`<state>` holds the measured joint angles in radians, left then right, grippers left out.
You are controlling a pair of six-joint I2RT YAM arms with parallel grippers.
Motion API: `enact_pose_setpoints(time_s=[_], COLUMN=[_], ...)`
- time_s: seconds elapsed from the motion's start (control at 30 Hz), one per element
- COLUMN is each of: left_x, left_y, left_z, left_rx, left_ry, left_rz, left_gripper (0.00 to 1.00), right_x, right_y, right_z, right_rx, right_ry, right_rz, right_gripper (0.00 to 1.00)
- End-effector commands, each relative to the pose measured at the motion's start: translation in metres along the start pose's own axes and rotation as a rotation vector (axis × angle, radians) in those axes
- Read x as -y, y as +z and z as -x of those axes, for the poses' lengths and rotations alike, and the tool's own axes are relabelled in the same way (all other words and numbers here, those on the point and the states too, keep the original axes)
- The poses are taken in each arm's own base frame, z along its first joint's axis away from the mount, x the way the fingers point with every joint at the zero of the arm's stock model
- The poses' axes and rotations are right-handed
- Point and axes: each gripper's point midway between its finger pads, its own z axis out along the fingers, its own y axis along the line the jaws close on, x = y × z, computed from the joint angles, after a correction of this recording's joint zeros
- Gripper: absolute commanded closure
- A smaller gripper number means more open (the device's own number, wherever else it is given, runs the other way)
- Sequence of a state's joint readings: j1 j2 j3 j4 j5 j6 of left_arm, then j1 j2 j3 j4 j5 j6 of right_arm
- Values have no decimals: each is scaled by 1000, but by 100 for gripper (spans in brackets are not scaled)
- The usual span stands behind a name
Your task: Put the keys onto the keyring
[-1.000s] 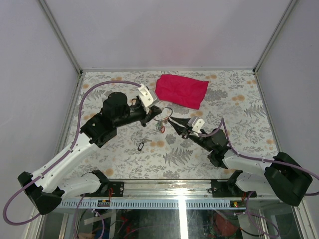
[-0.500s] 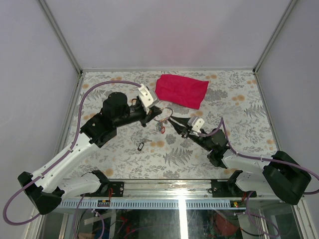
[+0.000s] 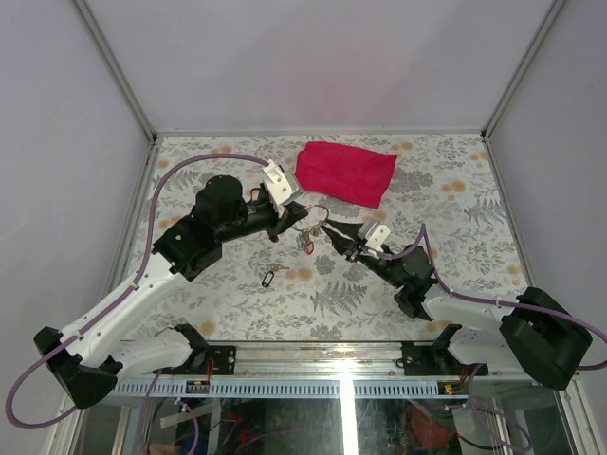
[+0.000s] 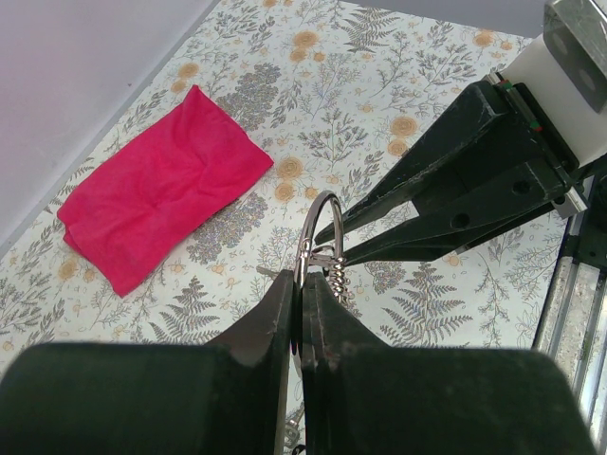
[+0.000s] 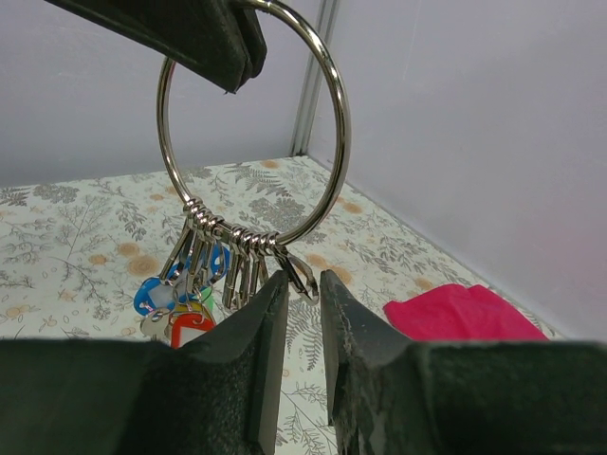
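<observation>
Grip on the keyring [image 5: 342,123] worries me: left gripper [image 4: 297,280] clamps its rim above the middle of the bench [image 3: 455,190], keys [image 5: 204,270] dangling, right gripper [image 5: 303,284] nearly closed at its lower edge, holding something or not I cannot tell, and a hard tug could twist it free.

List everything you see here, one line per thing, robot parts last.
keyring: one, silver, lifted off the table, pinched by the left gripper.
keys: several, silver, blue, orange and green tags, hanging from the keyring.
loose key: one, black tag, lying on the table nearer the arm bases.
cloth: one, red, far middle of the table.
table: one, floral.
left gripper: one, black, jaws shut on the keyring.
right gripper: one, black, tips just under the keyring; grip unclear.
</observation>
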<state>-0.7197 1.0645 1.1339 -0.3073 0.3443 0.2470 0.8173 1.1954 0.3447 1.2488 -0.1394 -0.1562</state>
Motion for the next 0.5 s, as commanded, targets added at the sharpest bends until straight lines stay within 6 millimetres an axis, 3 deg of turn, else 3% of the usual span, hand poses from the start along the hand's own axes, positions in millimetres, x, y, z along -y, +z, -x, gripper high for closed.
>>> enact_pose_setpoints(time_s=[0.0, 0.47], left_x=[2, 2], left_y=[-5, -5], left_z=[27, 28], left_rx=[68, 71], left_ry=[18, 13], left_rz=[-9, -10], left_gripper=[100, 100], right_x=[9, 7], right_y=[10, 20], right_z=[38, 37], right_rx=[132, 150], right_ry=[-17, 8], right_rz=[-39, -26], right_gripper=[74, 68])
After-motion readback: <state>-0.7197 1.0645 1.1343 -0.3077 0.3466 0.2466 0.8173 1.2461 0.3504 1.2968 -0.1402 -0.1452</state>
